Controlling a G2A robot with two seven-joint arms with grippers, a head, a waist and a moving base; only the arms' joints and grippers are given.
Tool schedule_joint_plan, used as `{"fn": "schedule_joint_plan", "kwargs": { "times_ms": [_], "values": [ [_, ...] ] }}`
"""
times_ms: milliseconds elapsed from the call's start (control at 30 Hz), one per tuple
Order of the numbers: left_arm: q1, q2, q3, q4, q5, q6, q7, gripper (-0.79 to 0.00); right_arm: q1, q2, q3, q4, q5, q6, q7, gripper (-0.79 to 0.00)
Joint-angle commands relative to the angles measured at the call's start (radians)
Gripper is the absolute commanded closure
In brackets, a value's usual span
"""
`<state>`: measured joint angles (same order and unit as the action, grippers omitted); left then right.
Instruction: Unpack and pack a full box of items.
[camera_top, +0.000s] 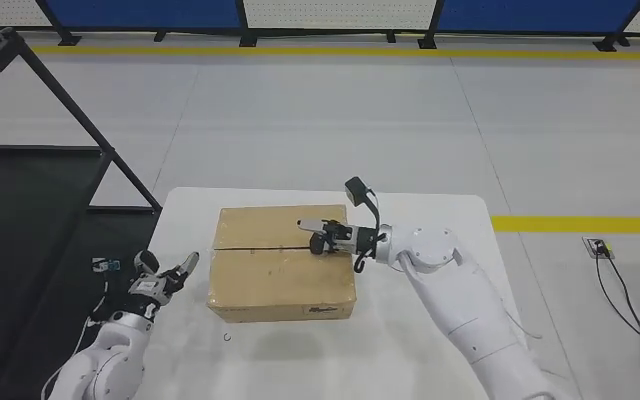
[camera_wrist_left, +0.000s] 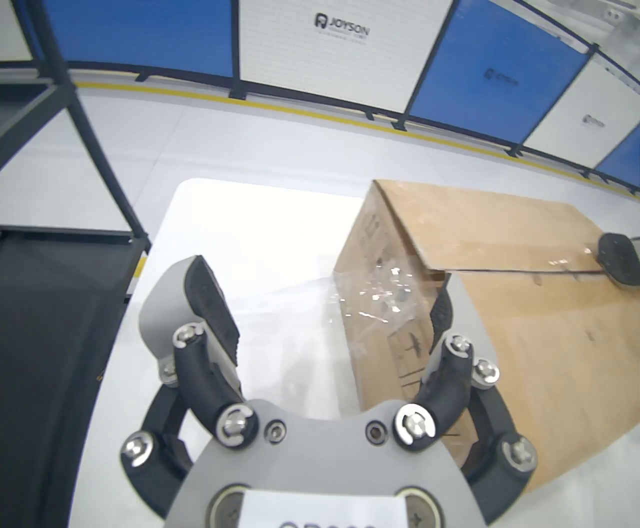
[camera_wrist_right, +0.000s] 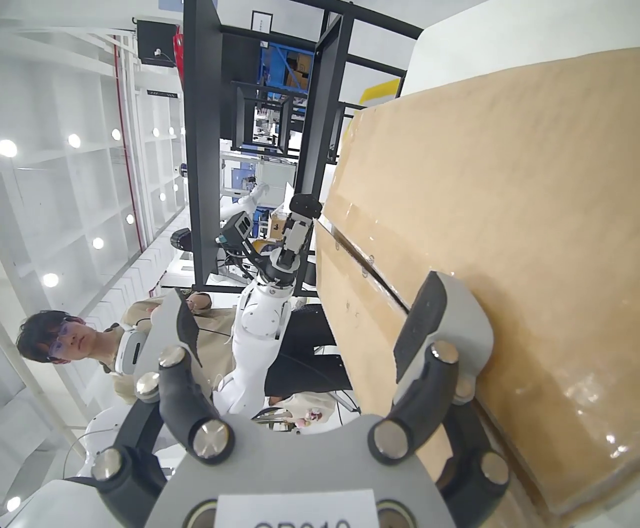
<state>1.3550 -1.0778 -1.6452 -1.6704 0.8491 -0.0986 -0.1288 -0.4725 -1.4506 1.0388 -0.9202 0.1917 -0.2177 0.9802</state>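
Bright even light, fisheye-warped wrist views.

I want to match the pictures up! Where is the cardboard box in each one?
Top view: cardboard box in the middle of the white table.
Left wrist view: box just beyond the open jaws.
Right wrist view: box top lies beside the jaws.
Shared landmark: the seam between the top flaps.

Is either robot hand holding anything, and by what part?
Nothing is held. The left gripper is open beside the box; the right gripper is open at its top seam.
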Motion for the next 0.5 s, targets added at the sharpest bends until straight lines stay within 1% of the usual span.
{"fn": "schedule_joint_plan", "kwargs": {
  "times_ms": [0,133,233,300,467],
  "values": [
    [0.002,-0.002,-0.01,0.021,-0.029,0.014,-0.001,-0.785,-0.002,0.002,0.005,0.006,0.004,-0.012,0.002,-0.785],
    [0.014,-0.004,-0.021,0.068,-0.029,0.051,0.005,-0.785,-0.016,0.007,0.019,0.007,0.017,-0.038,0.013,-0.785],
    [0.016,-0.006,-0.018,0.096,-0.05,0.047,-0.019,-0.785,-0.022,0.011,0.021,-0.001,0.009,-0.042,0.022,-0.785],
    [0.017,-0.007,-0.015,0.1,-0.076,0.028,-0.046,-0.785,-0.022,0.012,0.02,-0.004,0.002,-0.04,0.024,-0.785],
    [0.017,-0.007,-0.015,0.1,-0.076,0.028,-0.046,-0.785,-0.022,0.012,0.02,-0.004,0.002,-0.04,0.024,-0.785]
  ]
}}
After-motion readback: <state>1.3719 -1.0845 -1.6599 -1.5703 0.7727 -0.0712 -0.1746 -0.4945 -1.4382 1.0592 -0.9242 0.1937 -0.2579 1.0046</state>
